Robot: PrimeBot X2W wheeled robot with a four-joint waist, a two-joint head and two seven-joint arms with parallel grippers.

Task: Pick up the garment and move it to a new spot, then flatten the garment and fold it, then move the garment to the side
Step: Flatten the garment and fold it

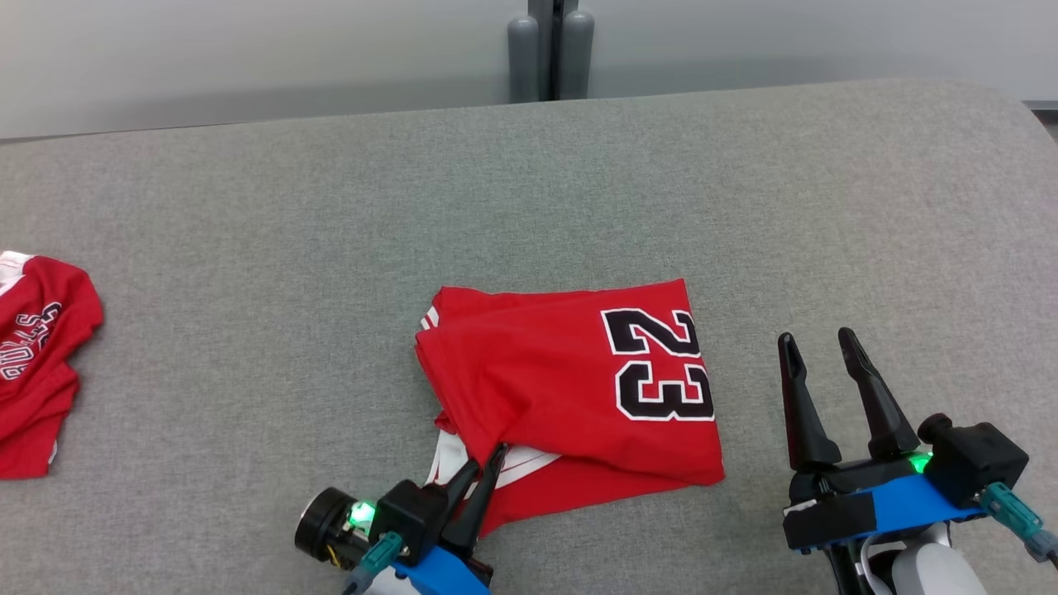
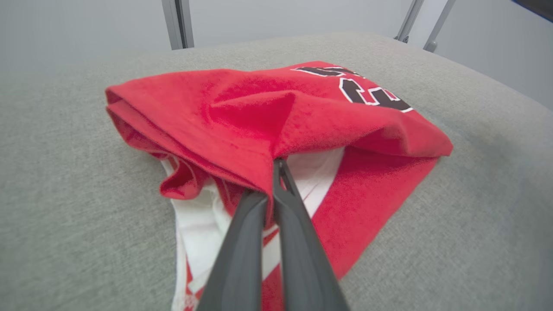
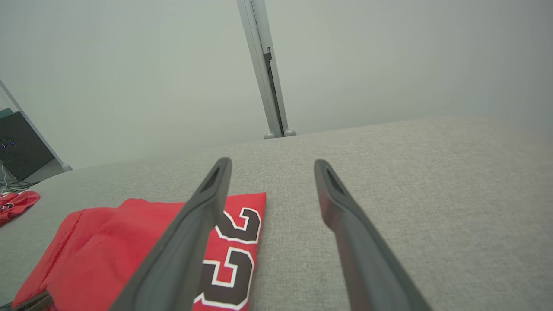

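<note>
One grey fabric surface, pale wall behind | left gripper clamped on red garment | right gripper spread, empty

A grey woven-fabric work surface spans the head view, with a rounded far right corner. A crumpled red jersey with white trim and dark lettering lies at its left edge, partly cut off by the frame. A grey vertical post with two rounded feet stands behind the far edge, against a plain pale wall. A dark cabinet stands at the far left of the right wrist view.
</note>
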